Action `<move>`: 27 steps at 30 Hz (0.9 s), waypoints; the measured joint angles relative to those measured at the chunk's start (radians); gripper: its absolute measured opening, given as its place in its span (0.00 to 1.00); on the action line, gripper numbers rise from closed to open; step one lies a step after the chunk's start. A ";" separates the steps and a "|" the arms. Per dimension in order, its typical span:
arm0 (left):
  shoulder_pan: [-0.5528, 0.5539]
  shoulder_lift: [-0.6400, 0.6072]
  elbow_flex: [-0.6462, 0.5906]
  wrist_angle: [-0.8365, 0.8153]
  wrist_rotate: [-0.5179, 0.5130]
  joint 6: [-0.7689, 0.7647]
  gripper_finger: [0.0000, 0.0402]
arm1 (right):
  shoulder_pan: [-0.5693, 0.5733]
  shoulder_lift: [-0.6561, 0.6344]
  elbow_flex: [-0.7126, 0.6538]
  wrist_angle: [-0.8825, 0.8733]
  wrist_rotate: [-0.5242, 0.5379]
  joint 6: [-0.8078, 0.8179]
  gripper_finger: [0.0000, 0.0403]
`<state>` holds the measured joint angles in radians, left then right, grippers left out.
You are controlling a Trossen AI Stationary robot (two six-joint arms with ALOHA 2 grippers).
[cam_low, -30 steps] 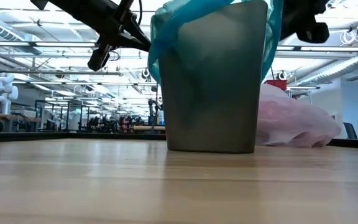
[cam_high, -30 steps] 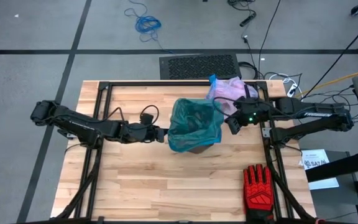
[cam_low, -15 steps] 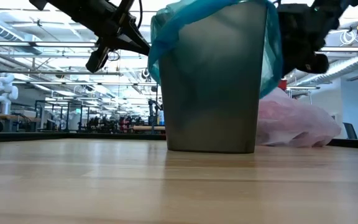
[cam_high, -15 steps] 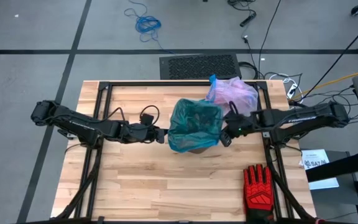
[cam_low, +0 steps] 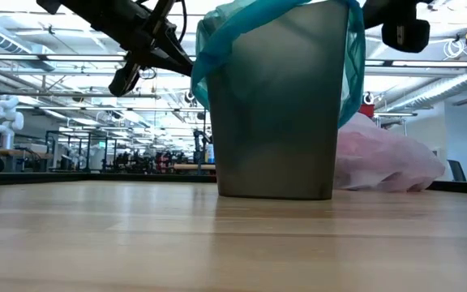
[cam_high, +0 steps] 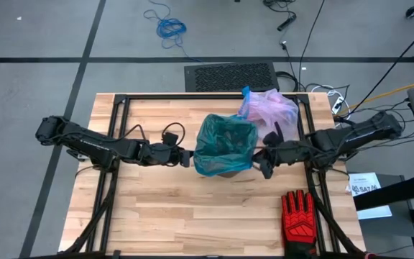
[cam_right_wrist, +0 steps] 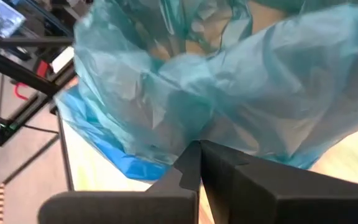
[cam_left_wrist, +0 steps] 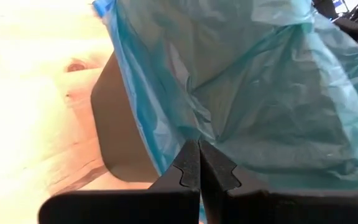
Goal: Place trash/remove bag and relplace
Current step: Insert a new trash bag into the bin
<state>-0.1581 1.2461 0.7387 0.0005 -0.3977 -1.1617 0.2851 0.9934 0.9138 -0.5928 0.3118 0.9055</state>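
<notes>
At table centre, left gripper [cam_high: 187, 156] (at nine o'clock of the bin [cam_low: 274, 105]) and right gripper [cam_high: 259, 160] (at three o'clock) each pinch the teal-green bag [cam_high: 225, 144], evidently seating it as replacement liner; the pink bag [cam_high: 270, 109] lies discarded at one o'clock.

I observe two dark, slender jointed arms, black throughout. A looped black cable [cam_high: 171, 132] sits on the left arm near its wrist. Left gripper [cam_left_wrist: 199, 163] and right gripper [cam_right_wrist: 198, 163] each show flat black fingers with notched inner edges
</notes>
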 joint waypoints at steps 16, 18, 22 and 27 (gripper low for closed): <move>0.001 0.000 0.000 -0.049 0.009 -0.001 0.00 | 0.119 0.168 -0.021 -0.084 -0.004 -0.007 0.00; 0.001 0.000 0.000 -0.055 0.009 -0.001 0.00 | 0.112 0.197 -0.048 -0.106 -0.038 -0.001 0.00; 0.001 0.000 0.000 -0.067 0.009 0.000 0.00 | 0.124 0.223 -0.072 -0.109 -0.090 0.030 0.00; 0.001 0.000 0.000 -0.066 0.009 0.000 0.00 | 0.188 0.169 -0.020 -0.060 -0.032 0.125 0.00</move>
<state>-0.1574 1.2461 0.7391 -0.0654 -0.3889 -1.1618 0.4727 1.1625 0.8935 -0.6524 0.2801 1.0304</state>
